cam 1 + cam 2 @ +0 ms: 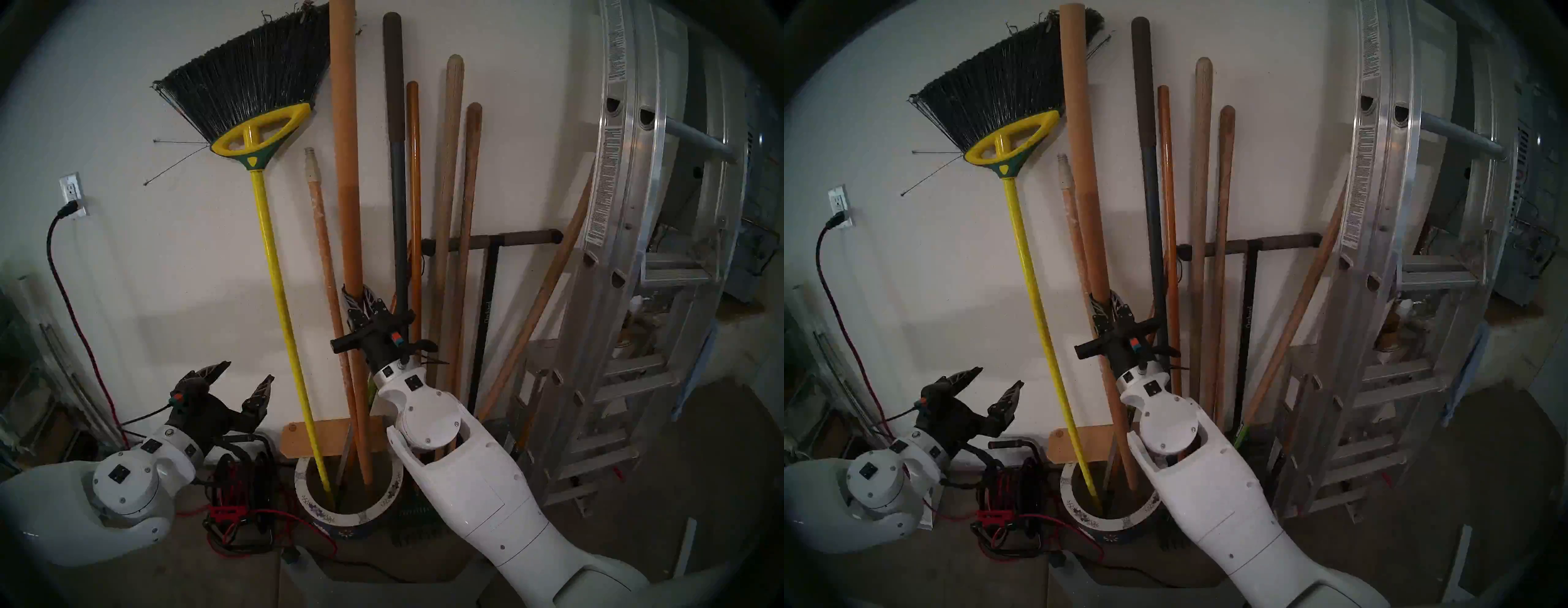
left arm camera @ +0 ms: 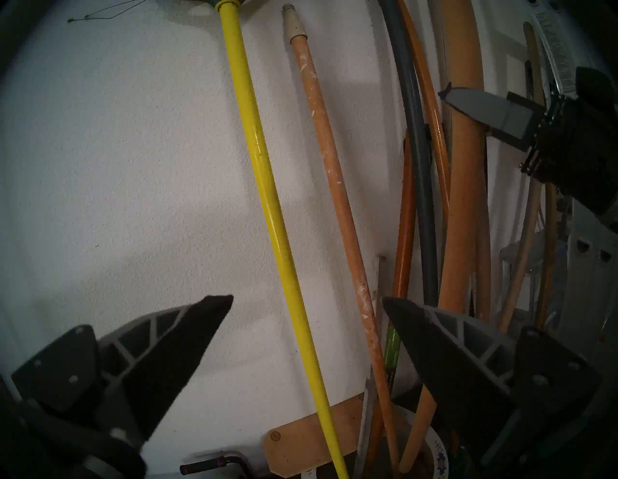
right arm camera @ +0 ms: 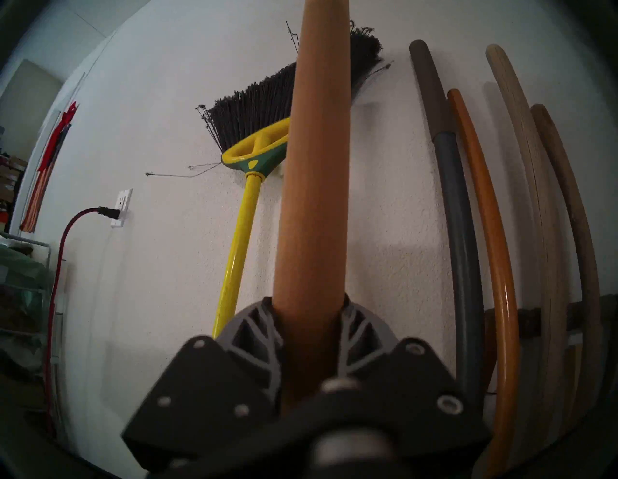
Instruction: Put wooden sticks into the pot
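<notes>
The pot (image 1: 309, 496) with its white flowered rim stands on the floor by the wall; it also shows in the right head view (image 1: 1076, 507) and the left wrist view (image 2: 438, 448). The thick plain wooden stick (image 1: 345, 148) stands nearly upright with its lower end inside the pot's mouth. My right gripper (image 1: 359, 297) is shut on it about halfway up, seen close in the right wrist view (image 3: 309, 307). The thinner white-speckled stick (image 1: 324, 237) with the cream tip also stands in the pot, leaning on the wall. My left gripper (image 1: 247, 372) is open and empty, low and left of the pot.
A yellow broom (image 1: 280, 276) stands in the pot too. A dark grey pole (image 1: 396, 148), an orange pole (image 1: 413, 191), two wooden handles (image 1: 452, 191) and a black T-handle (image 1: 492, 240) lean behind my right arm. An aluminium ladder (image 1: 628, 254) is at right, a cord reel (image 1: 242, 488) left.
</notes>
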### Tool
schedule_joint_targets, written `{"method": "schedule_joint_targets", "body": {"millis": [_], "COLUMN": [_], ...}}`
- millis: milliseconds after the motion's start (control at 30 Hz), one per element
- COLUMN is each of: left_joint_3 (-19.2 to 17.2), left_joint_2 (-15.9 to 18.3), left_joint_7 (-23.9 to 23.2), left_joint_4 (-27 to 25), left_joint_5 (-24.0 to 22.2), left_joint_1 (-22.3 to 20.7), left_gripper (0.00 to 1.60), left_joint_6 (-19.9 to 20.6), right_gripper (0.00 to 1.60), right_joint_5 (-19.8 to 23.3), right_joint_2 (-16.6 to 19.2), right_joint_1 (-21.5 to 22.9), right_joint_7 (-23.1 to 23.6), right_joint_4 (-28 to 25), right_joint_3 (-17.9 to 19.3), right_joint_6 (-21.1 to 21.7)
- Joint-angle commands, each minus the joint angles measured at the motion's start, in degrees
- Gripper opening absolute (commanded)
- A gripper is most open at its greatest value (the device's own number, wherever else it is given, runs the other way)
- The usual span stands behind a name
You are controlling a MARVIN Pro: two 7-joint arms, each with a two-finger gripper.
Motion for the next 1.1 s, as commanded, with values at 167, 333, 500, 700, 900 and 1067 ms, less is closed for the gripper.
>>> {"method": "schedule_joint_targets", "body": {"millis": [167, 333, 500, 700, 900, 1067], "left_joint_3": [-0.14, -0.14, -0.14, -0.14, -0.12, -0.11], "left_joint_2": [0.05, 0.05, 0.05, 0.05, 0.04, 0.03], "left_joint_7": [-0.05, -0.05, -0.05, -0.05, -0.05, -0.05], "left_joint_4": [-0.26, -0.26, -0.26, -0.25, -0.25, -0.25], "left_joint_5": [-0.09, -0.09, -0.09, -0.09, -0.08, -0.07], "left_joint_1": [0.04, 0.04, 0.04, 0.03, 0.02, 0.00], "left_gripper": [1.60, 1.60, 1.60, 1.60, 1.60, 1.60], "left_joint_6": [-0.14, -0.14, -0.14, -0.14, -0.13, -0.13], "right_gripper": [0.00, 0.00, 0.00, 0.00, 0.00, 0.00], "right_joint_5": [1.75, 2.78, 3.91, 4.94, 5.29, 5.46], "right_joint_2": [-0.79, -1.25, -1.95, -2.92, -3.74, -4.21], "right_joint_1": [-0.40, 0.10, 0.86, 1.99, 3.56, 4.87], "right_joint_7": [1.28, 2.51, 3.69, 4.98, 5.99, 6.75], "right_joint_4": [4.49, 8.10, 12.35, 17.65, 22.61, 25.63], "right_joint_3": [-0.29, -0.49, -0.67, -0.86, -0.95, -0.95], "right_joint_6": [-5.03, -6.01, -6.56, -7.78, -8.31, -8.45]}}
